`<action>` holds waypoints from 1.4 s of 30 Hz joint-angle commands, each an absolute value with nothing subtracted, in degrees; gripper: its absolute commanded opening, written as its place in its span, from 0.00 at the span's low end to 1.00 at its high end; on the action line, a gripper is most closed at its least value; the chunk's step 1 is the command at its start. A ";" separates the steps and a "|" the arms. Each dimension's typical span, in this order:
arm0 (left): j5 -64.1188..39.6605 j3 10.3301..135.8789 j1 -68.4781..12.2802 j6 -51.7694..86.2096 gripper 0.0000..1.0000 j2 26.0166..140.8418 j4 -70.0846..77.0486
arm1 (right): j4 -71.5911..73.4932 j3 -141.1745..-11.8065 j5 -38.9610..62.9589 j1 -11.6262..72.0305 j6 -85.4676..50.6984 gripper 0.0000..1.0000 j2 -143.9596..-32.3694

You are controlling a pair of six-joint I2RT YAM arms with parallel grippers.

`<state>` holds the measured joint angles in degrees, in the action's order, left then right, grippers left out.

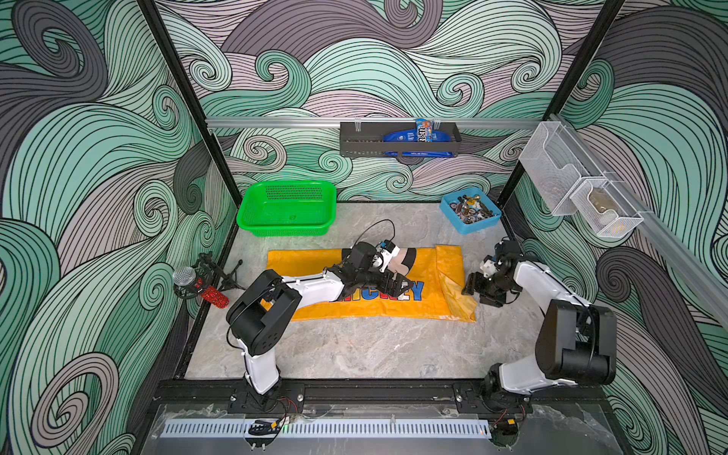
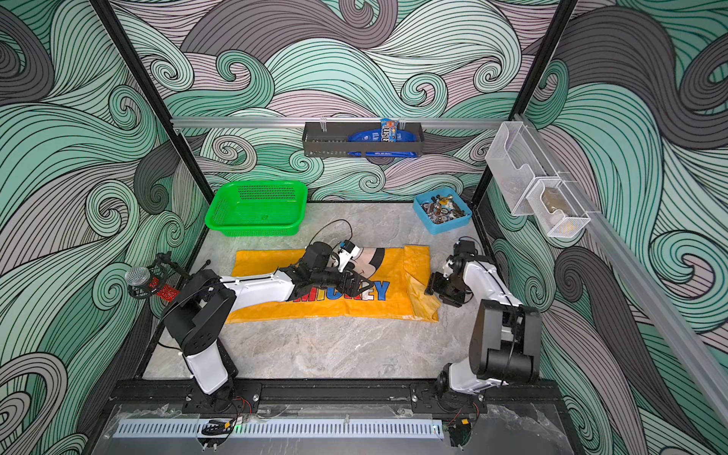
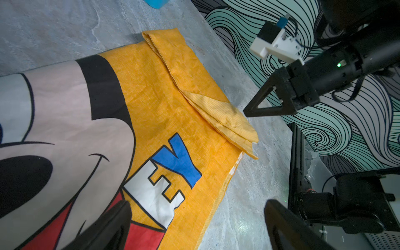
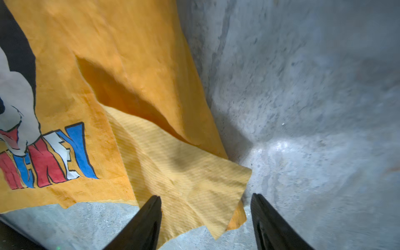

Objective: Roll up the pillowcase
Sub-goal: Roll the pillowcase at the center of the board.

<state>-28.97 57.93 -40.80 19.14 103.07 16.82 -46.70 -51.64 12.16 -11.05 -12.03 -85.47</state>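
The mustard-yellow pillowcase (image 1: 307, 260) (image 2: 268, 260) lies flat across the table, printed face up with a cartoon face and blue, white and red lettering. Its right end is folded over into a flap (image 1: 453, 275) (image 3: 194, 71) whose paler striped underside (image 4: 184, 173) shows at the near corner. My left gripper (image 1: 400, 287) (image 2: 360, 283) (image 3: 194, 227) hovers open over the lettering, holding nothing. At the flap's near corner my right gripper (image 1: 474, 293) (image 2: 435, 289) (image 4: 205, 216) is open. The corner lies loose between its fingers, untouched by either.
A green basket (image 1: 287, 208) stands at the back left and a blue tray of small parts (image 1: 468, 212) at the back right. A microphone on a stand (image 1: 197, 283) sits at the table's left edge. A dark wall rack (image 1: 398, 140) and wire bins (image 1: 571, 189) hang above.
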 commanded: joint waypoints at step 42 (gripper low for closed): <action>-29.98 66.15 -43.92 17.84 0.97 107.67 17.23 | -42.35 -49.83 16.85 -3.08 -17.07 0.62 -75.68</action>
<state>-29.23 62.85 -43.18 18.92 106.43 17.17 -42.65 -44.07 18.06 -1.98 -16.93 -77.14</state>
